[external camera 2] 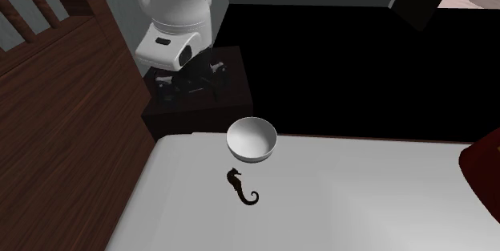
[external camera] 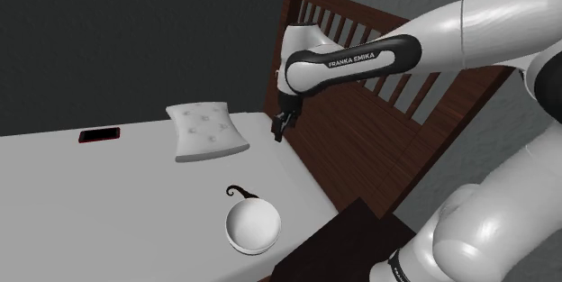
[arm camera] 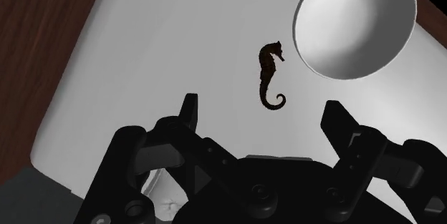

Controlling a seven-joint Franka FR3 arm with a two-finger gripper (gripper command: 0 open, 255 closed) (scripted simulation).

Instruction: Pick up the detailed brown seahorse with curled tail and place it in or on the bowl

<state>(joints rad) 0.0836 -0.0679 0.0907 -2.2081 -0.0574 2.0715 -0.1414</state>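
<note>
A small dark brown seahorse (external camera: 240, 190) with a curled tail lies flat on the white bed surface (external camera: 108, 208). Its head is next to the white bowl (external camera: 252, 226), apart from the rim. My black gripper (external camera: 284, 125) hangs in the air above the bed near the headboard, well away from both. In the wrist view the seahorse (arm camera: 270, 76) lies ahead of the gripper (arm camera: 262, 119), whose fingers (arm camera: 188, 112) stand wide apart with nothing between them. The bowl (arm camera: 354, 26) is beside the seahorse. In the second exterior view the seahorse (external camera 2: 241, 189) lies just in front of the bowl (external camera 2: 252, 139).
A dark wooden headboard (external camera: 360, 100) rises along the bed's edge behind the gripper. A white tufted pillow (external camera: 209, 131) and a flat black object with a red rim (external camera: 99, 134) lie farther back. A dark stand (external camera 2: 200, 89) holds the arm's base.
</note>
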